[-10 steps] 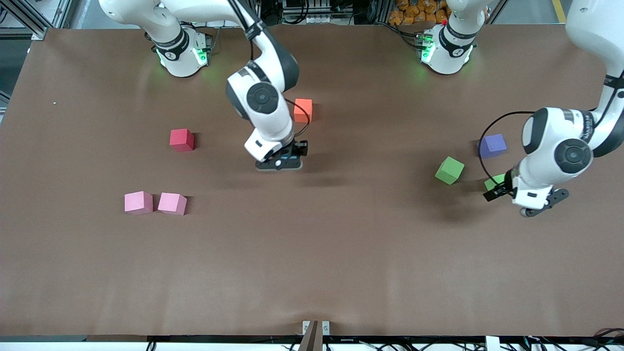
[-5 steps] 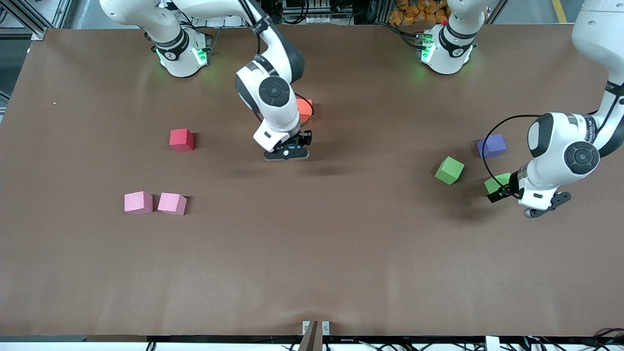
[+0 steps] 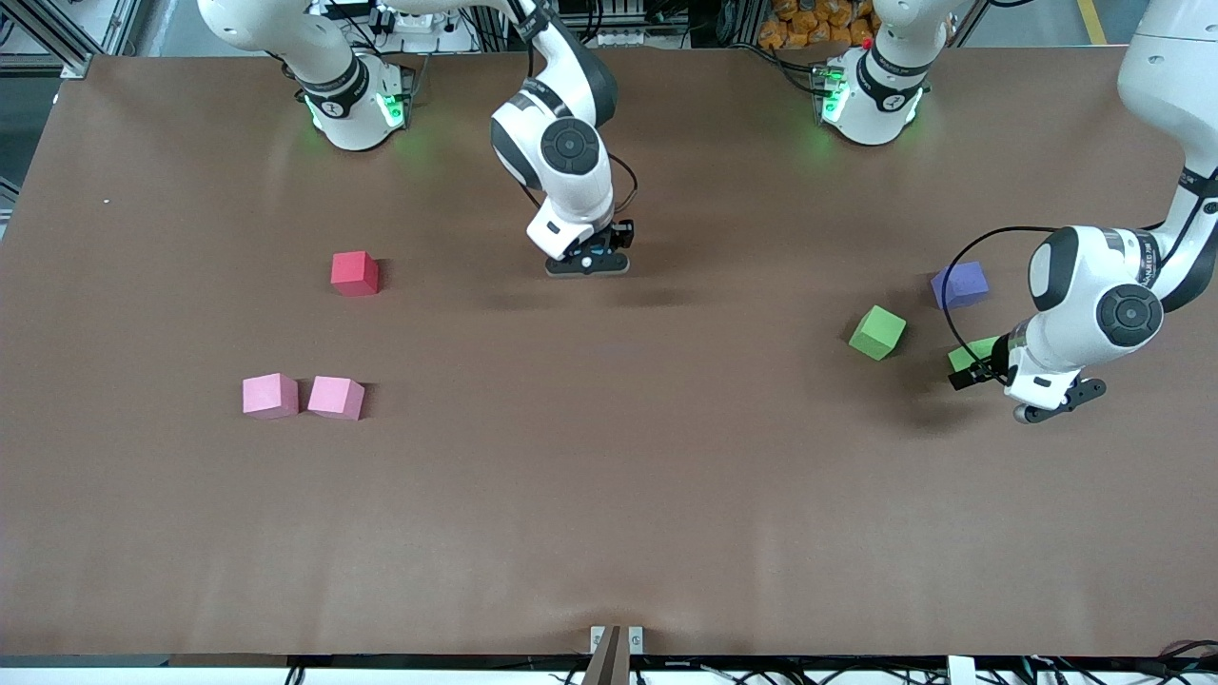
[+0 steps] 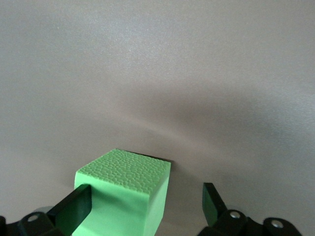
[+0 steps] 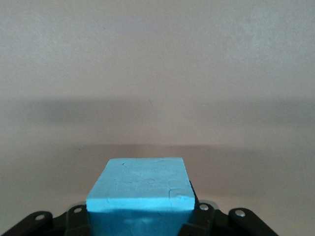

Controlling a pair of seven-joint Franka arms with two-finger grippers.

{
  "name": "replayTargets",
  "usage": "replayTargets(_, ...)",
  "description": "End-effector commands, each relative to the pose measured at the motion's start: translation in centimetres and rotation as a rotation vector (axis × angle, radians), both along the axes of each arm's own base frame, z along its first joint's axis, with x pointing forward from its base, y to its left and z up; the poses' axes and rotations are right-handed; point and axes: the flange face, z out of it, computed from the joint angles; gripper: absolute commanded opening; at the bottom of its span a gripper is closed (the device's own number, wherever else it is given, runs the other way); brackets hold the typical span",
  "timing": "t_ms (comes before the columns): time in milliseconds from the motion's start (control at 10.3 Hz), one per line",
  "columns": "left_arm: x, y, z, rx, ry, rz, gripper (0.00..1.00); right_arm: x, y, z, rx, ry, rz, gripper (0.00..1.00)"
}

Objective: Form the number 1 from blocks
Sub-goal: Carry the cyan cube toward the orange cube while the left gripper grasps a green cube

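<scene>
Right end effector (image 3: 588,267) clamps light blue block (image 5: 139,189); left end effector (image 4: 147,209) spread around green block (image 4: 125,191).

The right gripper (image 3: 587,269) is clamped and pointing down, while the left gripper (image 3: 1047,411) hangs low with jaws spread.

A red cube (image 3: 355,273) on the brown table (image 3: 609,514). A purple cube (image 3: 959,283) near the left arm's end.

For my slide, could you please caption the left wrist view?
Left hand open around a green block on the brown table.
</scene>
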Motion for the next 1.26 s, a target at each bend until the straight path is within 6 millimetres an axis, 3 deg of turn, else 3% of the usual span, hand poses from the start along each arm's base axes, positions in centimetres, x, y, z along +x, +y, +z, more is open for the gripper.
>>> replayTargets(0, -0.4, 0.9, -0.1, 0.012, -0.003, -0.024, 1.0, -1.7, -2.1, 0.0, 0.018, -0.003, -0.027, 0.57)
replayTargets(387, -0.4, 1.2, 1.2, 0.033, 0.001, -0.018, 1.0, -2.6, -0.9, -0.8, 0.025, -0.026, -0.058, 0.57)
replayTargets(677, -0.3, 1.2, 1.8, 0.04, -0.008, -0.018, 1.0, -3.1, -1.2, -1.8, 0.006, -0.015, -0.058, 0.57)
replayTargets(1160, -1.1, 0.7, 0.6, 0.017, 0.025, -0.146, 1.0, -3.3, -1.2, -3.0, -0.006, -0.014, -0.059, 0.57)
